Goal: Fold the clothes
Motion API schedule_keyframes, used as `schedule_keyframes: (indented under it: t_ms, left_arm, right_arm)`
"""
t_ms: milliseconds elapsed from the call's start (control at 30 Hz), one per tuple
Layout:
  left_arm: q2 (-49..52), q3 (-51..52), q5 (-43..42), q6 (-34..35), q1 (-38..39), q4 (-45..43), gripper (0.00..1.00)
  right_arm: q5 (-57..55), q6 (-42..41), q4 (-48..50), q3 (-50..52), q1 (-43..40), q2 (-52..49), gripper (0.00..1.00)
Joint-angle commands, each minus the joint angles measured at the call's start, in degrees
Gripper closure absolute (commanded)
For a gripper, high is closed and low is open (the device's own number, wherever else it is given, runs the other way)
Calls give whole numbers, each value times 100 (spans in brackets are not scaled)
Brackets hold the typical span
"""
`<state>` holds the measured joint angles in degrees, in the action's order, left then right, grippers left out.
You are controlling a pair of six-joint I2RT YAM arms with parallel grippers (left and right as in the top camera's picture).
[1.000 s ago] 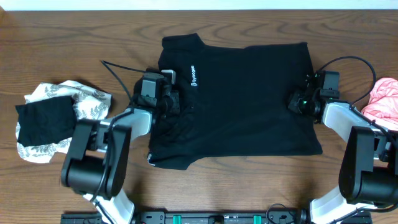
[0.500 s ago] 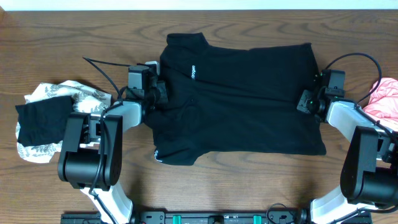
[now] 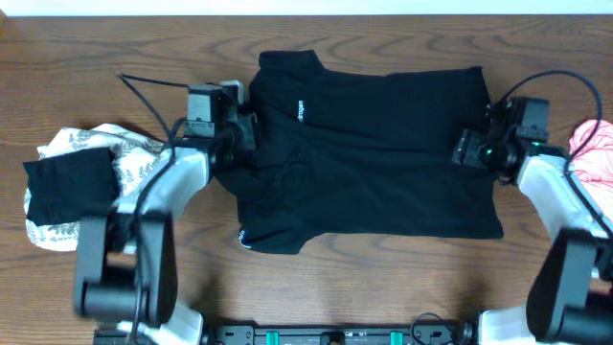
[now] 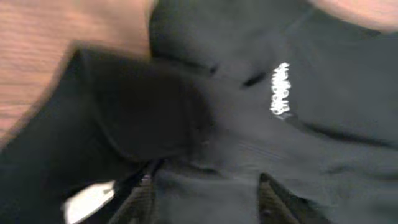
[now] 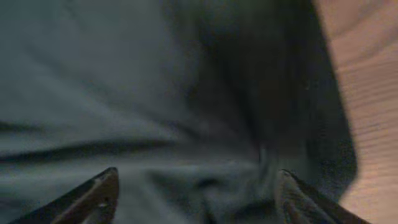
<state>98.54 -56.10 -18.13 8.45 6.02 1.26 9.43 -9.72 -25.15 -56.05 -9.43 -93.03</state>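
Left pincer: jaws apart over the black shirt, at its left edge, gripping nothing.
Right pincer: jaws wide apart at its right edge, empty.
Where it lies: spread across the middle of the bench, collar to the left.
Next grip: I'd pinch both edges level and lift evenly.

the pink garment is cut off by the right edge. the black shirt's white lettering is blurred, too small to read overhead.
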Motion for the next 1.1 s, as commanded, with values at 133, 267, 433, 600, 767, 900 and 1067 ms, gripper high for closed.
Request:
schedule_keyframes:
  t_ms: [133,267,433,600,767,900,1067]
  left_arm:
    - [-1569,-201,15,-133,-48,1113,38]
    - [-2041,-199,13,-111,-44,2520,38]
    - [-2107,-151,15,-46,-44,4120,38]
    - [-2109,205,17,505,-44,4968,38]
    - [-2205,977,400,1141,-46,4920,38]
    - [-2350,1764,378,1137,-48,4057,37]
    - [-2286,2549,59,1119,-48,2752,35]
  right_arm:
    - [155,-393,-892,-306,-70,949,15]
    - [149,-527,-1792,-304,-68,1104,15]
    - [87,-522,-2564,-304,-70,1095,14]
    - [20,-498,-2983,-304,-68,1097,15]
    - [-402,-501,-3512,-286,-68,1097,15]
    - [-404,-483,-3630,-138,-70,1097,15]
    - [-310,-505,-3532,114,-70,1097,14]
